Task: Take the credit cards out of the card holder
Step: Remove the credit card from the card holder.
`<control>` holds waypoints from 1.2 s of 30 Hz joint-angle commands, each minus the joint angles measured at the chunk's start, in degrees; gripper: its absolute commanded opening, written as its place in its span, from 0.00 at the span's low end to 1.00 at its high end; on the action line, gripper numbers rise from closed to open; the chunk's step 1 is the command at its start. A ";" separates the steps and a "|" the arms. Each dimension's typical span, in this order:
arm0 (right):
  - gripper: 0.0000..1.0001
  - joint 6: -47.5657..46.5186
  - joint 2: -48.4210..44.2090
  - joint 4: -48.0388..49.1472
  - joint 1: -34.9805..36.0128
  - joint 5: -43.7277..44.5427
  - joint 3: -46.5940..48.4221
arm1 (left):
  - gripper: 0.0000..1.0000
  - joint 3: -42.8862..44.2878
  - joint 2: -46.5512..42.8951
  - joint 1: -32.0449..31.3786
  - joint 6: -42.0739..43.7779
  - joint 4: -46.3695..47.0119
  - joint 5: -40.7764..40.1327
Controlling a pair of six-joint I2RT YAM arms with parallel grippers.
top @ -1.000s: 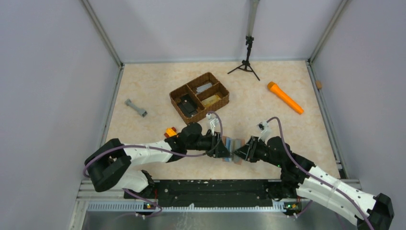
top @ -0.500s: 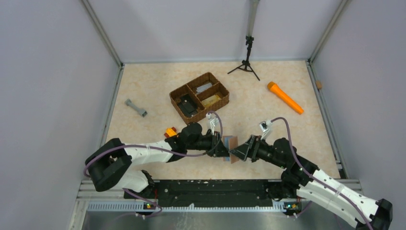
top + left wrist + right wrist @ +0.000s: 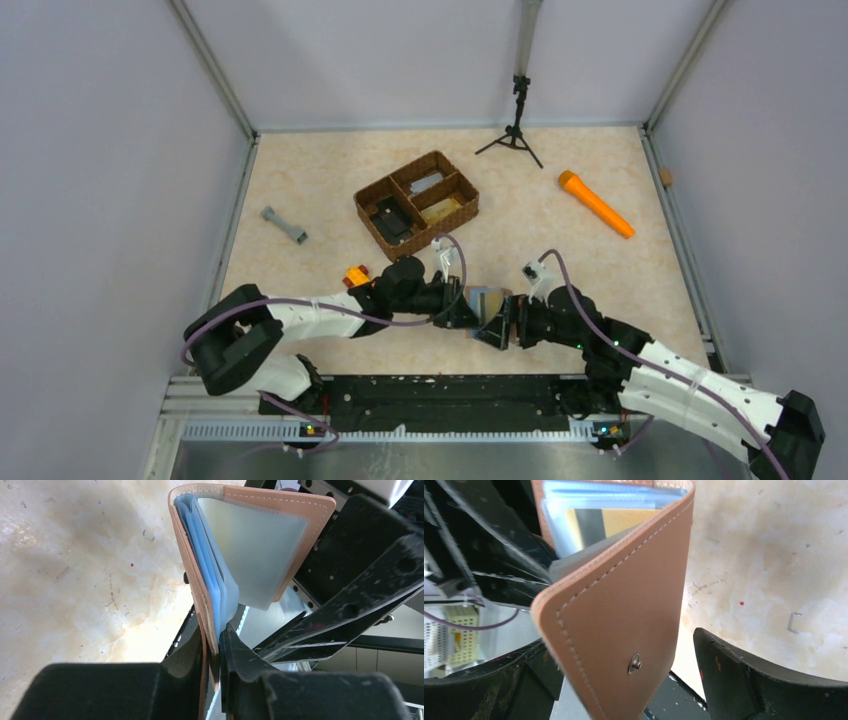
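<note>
The tan card holder (image 3: 487, 299) hangs just above the table between the two arms, partly unfolded. My left gripper (image 3: 463, 314) is shut on the lower edge of one leather flap (image 3: 200, 600); pale blue sleeves (image 3: 212, 572) fan out beside it. In the right wrist view the other flap (image 3: 624, 610), with its metal snap stud, stands between the spread fingers of my right gripper (image 3: 616, 652), which is open and not pinching it. A yellow and grey credit card (image 3: 616, 522) shows inside a clear sleeve. My right gripper (image 3: 502, 326) sits close against the holder.
A brown woven three-compartment basket (image 3: 417, 203) stands behind the arms. An orange flashlight (image 3: 595, 204) lies at the right, a grey dumbbell-shaped piece (image 3: 283, 225) at the left, a small orange object (image 3: 355, 274) by the left arm, a black tripod (image 3: 515, 132) at the back.
My right gripper has opened wide, let go of the card holder and moved down around its loose flap. My left gripper has closed tighter on its flap. The holder has unfolded.
</note>
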 commanded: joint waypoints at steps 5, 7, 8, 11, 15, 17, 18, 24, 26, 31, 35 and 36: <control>0.94 -3.39 7.05 -0.82 3.75 4.30 4.92 | 0.11 2.60 1.51 0.53 -1.74 5.96 3.23; 0.94 -3.11 6.70 -0.47 3.73 5.25 4.86 | 0.12 2.55 1.58 0.58 -1.67 5.89 3.39; 0.92 -2.98 6.10 -0.63 3.75 5.74 4.82 | 0.12 2.57 1.63 0.62 -1.62 5.73 3.46; 0.92 -2.87 3.79 -0.88 3.78 6.05 4.41 | 0.12 2.82 1.85 0.71 -1.37 4.92 3.76; 0.95 -2.74 0.47 -3.21 3.76 6.96 4.26 | 0.12 3.24 2.11 0.71 -1.06 3.72 4.00; 0.95 -2.66 -0.76 -4.12 3.74 7.49 4.25 | 0.12 3.51 2.19 0.71 -0.94 3.09 4.11; 0.93 -2.60 -1.18 -4.36 3.73 7.74 4.17 | 0.12 3.66 2.27 0.71 -0.82 2.72 4.14; 0.81 -2.62 -0.08 -5.79 3.81 9.31 5.02 | 0.12 4.09 2.55 0.71 -0.75 2.18 4.67; 0.80 -2.83 0.45 -5.62 3.73 8.84 5.20 | 0.13 4.22 2.55 0.70 -0.85 2.18 4.84; 0.80 -2.95 1.39 -4.92 3.86 8.45 5.13 | 0.14 4.33 2.46 0.71 -0.96 2.26 5.01; 0.82 -3.11 1.79 -3.19 3.74 6.62 5.04 | 0.15 4.42 2.83 0.71 -1.01 2.10 5.23; 0.83 -3.12 1.92 -2.62 3.82 6.16 5.00 | 0.15 4.45 2.95 0.71 -0.97 2.17 5.23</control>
